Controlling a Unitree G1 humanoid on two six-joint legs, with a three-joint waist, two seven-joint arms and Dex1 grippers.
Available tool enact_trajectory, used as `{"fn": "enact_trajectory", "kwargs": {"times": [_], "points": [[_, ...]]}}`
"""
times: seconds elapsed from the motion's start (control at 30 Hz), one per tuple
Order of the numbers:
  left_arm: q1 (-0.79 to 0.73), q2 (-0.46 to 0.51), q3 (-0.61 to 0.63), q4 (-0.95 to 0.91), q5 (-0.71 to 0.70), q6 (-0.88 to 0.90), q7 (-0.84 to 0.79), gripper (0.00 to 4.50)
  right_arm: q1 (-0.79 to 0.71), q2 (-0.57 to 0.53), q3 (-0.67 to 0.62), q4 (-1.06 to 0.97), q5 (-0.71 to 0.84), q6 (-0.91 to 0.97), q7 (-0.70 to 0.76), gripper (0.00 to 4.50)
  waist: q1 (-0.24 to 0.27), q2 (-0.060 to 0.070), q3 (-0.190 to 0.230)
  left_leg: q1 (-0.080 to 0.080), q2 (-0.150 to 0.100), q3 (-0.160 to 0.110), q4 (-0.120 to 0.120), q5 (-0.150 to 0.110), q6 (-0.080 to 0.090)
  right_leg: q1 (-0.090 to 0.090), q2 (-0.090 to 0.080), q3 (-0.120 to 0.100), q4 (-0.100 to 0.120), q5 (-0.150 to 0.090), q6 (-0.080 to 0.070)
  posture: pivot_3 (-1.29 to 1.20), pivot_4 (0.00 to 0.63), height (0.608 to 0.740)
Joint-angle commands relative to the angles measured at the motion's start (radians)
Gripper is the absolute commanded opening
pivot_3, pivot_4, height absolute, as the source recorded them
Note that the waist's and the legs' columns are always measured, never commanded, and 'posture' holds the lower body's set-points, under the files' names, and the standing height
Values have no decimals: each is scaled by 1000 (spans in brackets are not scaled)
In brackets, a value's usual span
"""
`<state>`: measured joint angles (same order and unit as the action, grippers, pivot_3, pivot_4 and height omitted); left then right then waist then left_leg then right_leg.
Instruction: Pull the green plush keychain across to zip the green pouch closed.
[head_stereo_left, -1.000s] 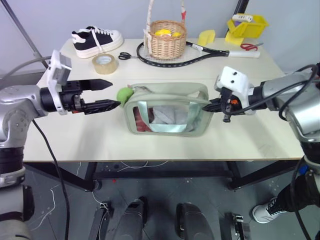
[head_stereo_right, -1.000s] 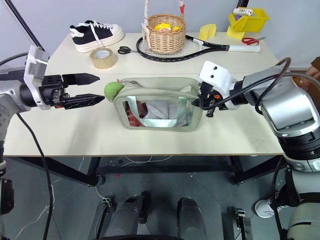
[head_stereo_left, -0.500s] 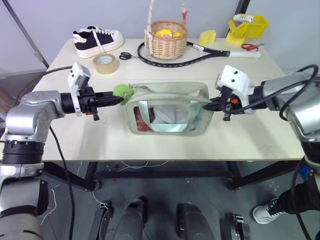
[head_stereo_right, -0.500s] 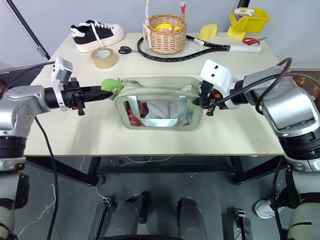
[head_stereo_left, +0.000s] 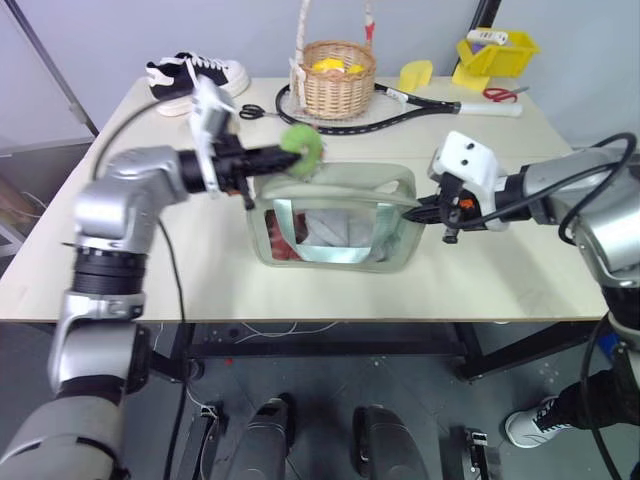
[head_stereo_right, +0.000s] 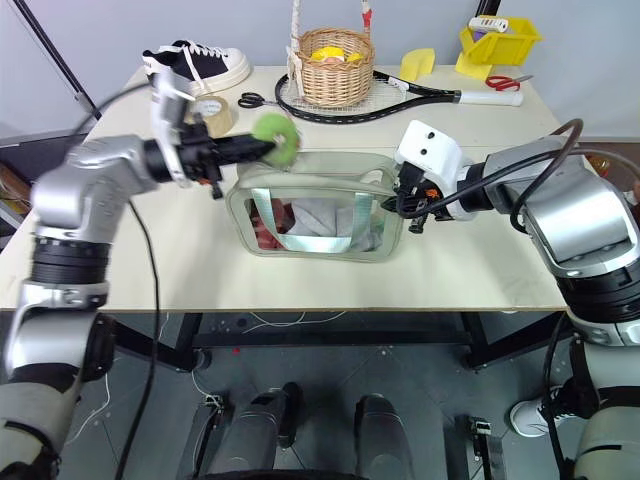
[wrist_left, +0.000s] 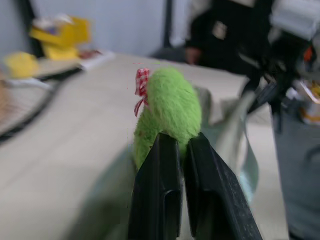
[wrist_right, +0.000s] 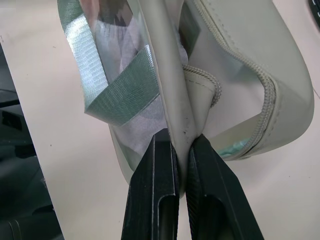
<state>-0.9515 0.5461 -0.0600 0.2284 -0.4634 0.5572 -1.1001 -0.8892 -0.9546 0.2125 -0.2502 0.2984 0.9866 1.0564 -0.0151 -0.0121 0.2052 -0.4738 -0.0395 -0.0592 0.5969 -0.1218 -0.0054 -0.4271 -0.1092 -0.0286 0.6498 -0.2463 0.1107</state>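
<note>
Fuzzy, matt plush on the green plush keychain (wrist_left: 170, 112), with a scrap of red-and-white checked cloth at its top. Smooth, faintly sheened sage fabric on the green pouch (head_stereo_left: 335, 215), clear glossy plastic for its front window, woven mint webbing for the straps, coarse zipper tape along the opening. Hard black matt plastic on the left claw (wrist_left: 181, 165) and right claw (wrist_right: 181, 165) fingers, white glossy casing behind them. Pale, smooth, matt laminate on the worktop (head_stereo_left: 300, 290). Toward the far edge: rough woven wicker basket (head_stereo_left: 335, 75), glossy tape roll (head_stereo_right: 205, 112), black canvas sneaker (head_stereo_left: 190, 75) with white rubber sole.
</note>
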Motion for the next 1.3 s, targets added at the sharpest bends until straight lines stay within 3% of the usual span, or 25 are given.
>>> {"fn": "enact_trajectory", "kwargs": {"times": [0.03, 0.17, 0.2, 0.43, 0.53, 0.77, 0.87, 1.0, 1.1, 1.17, 1.3], "points": [[-8, 31, -13, -31, 22, -26, -54, 2044, -31, -6, -35, -20, 3, -9, -12, 0, -3, 0, 0, 0, 0, 0, 0, 0, 0, 0, 0, 0, 0, 0, 0, 0, 150, 724], [2, 60, 13, -45, 39, -53, -51, 4171, -27, -6, -38, -21, 5, -8, -15, 0, 0, 0, 0, 0, 2, -1, 0, 0, 0, 0, 1, 0, 0, 0, 0, 0, 150, 724], [10, 81, 32, -53, 23, -41, -65, 4456, -25, -6, -38, -21, 5, -8, -17, 0, 0, 0, 0, 0, 2, -1, 0, 0, 0, 0, 1, 0, 0, 0, 0, 0, 150, 724], [143, 255, 74, -130, 8, -15, -154, 4456, -15, -8, -45, -24, 11, -10, -23, 0, -2, 0, 0, 0, 2, -1, -1, 0, 0, -1, 1, 0, 0, 0, -1, 0, 150, 724], [199, 262, 60, -137, 39, -58, -142, 3606, -17, -5, -44, -18, 11, -15, -25, 0, 5, 0, 0, 0, 2, -1, -1, 0, 0, -1, 0, 0, 0, -1, -1, 0, 150, 724], [217, 205, 42, -149, 52, -68, -99, 186, -27, 1, -39, -6, 9, -18, -26, 0, 3, 0, 0, -1, 2, 0, 0, 0, 0, -1, 0, 0, -1, -1, -4, 0, 150, 724], [216, 192, 41, -146, 69, -77, -77, 86, -24, -3, -44, -10, 21, -18, -13, 0, 3, 0, 0, -1, 2, 0, 0, 0, 0, -1, 0, 0, -1, 0, -1, 0, 150, 724], [216, 185, 41, -145, 88, -75, -45, 0, -10, -33, -128, -51, 129, -3, 72, 1538, 5, 0, 0, -1, 1, 0, 0, 0, 0, -1, 0, 0, -1, 0, -1, 0, 150, 724], [211, 176, 43, -148, 86, -73, -33, 0, -85, 26, -199, -17, 174, -11, 31, 3092, 4, 0, 0, -1, 1, 0, 0, 0, 0, -1, -1, 0, -1, 0, -1, 0, 150, 724], [214, 168, 41, -155, 85, -68, -26, 0, -131, 94, -169, -15, 170, -28, -5, 4061, 1, 0, 0, 0, 2, -1, 0, 0, 0, 0, 0, 0, -1, 0, -1, 0, 150, 724], [216, 152, 37, -180, 78, -49, -13, 0, -221, 265, -41, 82, 79, -70, -104, 4061, -4, 0, 0, 3, 2, -1, -1, 0, 0, 1, 1, 1, 0, 0, -2, 0, 150, 724]]}}
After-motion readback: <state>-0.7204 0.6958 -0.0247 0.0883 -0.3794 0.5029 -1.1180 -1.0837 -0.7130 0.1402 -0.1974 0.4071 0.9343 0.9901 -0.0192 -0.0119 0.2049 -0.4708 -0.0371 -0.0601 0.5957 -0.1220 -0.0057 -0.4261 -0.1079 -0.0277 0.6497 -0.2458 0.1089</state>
